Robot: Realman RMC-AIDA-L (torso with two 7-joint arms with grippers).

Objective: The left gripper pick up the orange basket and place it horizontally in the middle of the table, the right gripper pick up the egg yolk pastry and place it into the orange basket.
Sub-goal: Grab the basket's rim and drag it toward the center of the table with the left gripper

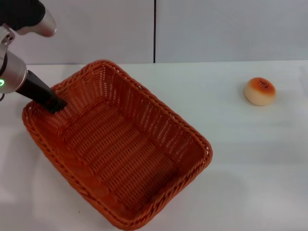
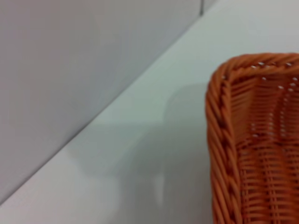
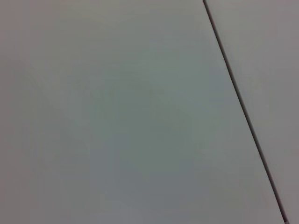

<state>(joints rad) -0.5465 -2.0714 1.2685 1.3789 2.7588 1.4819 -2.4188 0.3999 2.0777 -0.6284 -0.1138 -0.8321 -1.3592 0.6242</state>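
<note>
The orange basket [image 1: 120, 154] lies diagonally on the white table [image 1: 250, 159], its long side running from far left to near right. My left gripper [image 1: 54, 103] reaches in from the left over the basket's far-left rim, its black tip against the inside of that wall. A rounded corner of the orange basket [image 2: 252, 140] shows in the left wrist view. The egg yolk pastry [image 1: 260, 91] sits alone on the table at the far right, well apart from the basket. My right gripper appears in no view; the right wrist view holds only a pale wall with a dark seam.
A pale grey wall [image 1: 216, 29] with a vertical seam runs behind the table. Bare tabletop lies between the basket and the pastry.
</note>
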